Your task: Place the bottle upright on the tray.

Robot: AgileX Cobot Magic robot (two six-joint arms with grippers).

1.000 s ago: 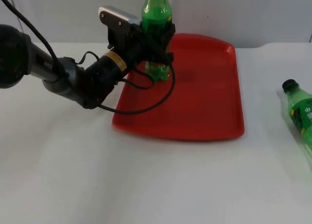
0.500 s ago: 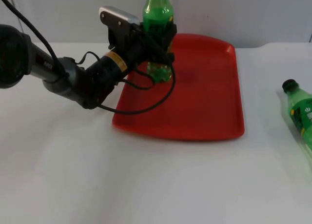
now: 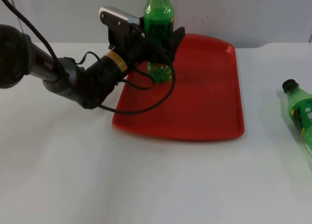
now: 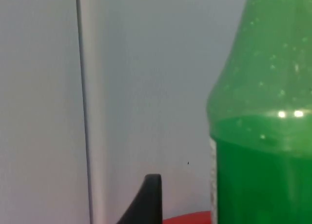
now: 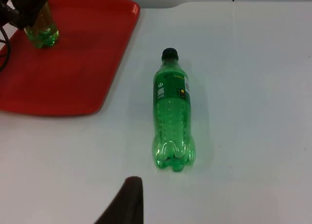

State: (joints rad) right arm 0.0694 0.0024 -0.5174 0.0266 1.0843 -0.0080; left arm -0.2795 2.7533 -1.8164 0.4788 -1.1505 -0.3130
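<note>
Nearest, a second bottle lies on the table beside my waiting right gripper (fingers hidden, I cannot tell their state). Farther, my left gripper has fingers apart around the upright bottle, its long axis vertical, standing on the red tray.

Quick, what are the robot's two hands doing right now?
Left gripper: open, around the upright bottle standing on the red tray.
Right gripper: cannot tell; it waits above the lying bottle.
</note>
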